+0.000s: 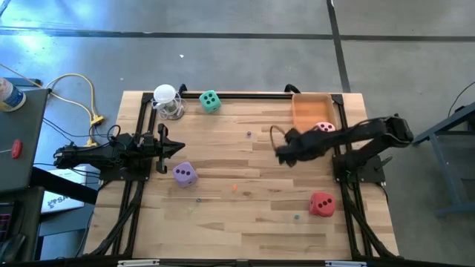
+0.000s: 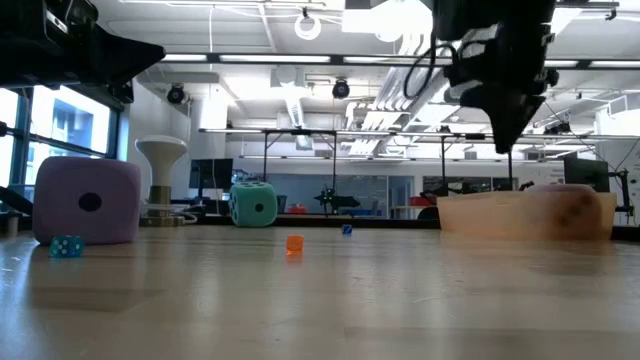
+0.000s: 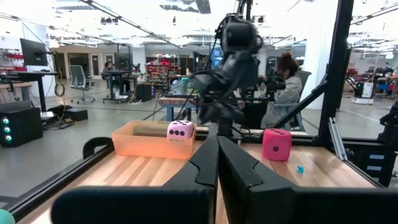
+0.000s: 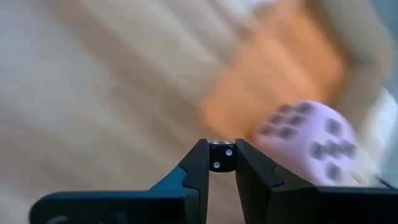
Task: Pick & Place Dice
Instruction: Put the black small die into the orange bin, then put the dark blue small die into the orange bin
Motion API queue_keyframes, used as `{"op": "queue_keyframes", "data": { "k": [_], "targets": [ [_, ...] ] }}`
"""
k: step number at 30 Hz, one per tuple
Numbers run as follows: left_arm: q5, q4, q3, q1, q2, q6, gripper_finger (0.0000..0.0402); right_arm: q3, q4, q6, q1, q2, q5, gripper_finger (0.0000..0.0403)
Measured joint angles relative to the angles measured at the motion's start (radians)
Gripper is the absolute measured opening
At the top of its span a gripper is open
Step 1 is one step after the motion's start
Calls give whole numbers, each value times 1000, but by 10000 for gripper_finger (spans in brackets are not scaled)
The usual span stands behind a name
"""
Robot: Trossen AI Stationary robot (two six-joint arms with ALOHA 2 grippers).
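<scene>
Four big dice show. The mint green die [image 1: 210,101] sits by the far edge and the purple die [image 1: 185,173] in front of my left gripper. The red die [image 1: 321,203] rests near the right side, and the pink die [image 1: 324,127] lies inside the orange tray [image 1: 312,110]. My right gripper [image 1: 282,152] hangs above the table just left of the tray, shut on a tiny black die [image 4: 221,157] with white pips. My left gripper [image 3: 217,149] is shut on nothing and held level at the table's left side. My right gripper pinches the tiny black die by two opposite faces [image 4: 212,158] between its two fingertips. The fingers [image 2: 505,135] point down from above. The die is lifted clear of the table, with the pink die [image 4: 311,140] and the tray [image 4: 273,81] close beyond it.
A white round-topped object [image 1: 166,100] on a metal base stands at the far left, next to the green die. Tiny coloured dice lie scattered on the wood, among them a teal one [image 2: 66,246] and an orange one [image 2: 293,243]. Black frame rails run along both sides.
</scene>
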Motion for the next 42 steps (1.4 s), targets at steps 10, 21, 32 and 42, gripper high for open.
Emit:
{"op": "queue_keyframes", "data": {
  "k": [10,21,32,42],
  "targets": [
    [0,0,0,0,0,0,0,-27,41,-44,-267,-2,-50,51],
    [0,0,0,0,0,0,0,-131,184,-184,-424,-1,-59,96],
    [0,0,0,0,0,0,0,-133,211,-161,-420,-1,42,221],
    [0,0,0,0,0,0,0,-133,204,-98,-324,-44,150,237]
  ]
}}
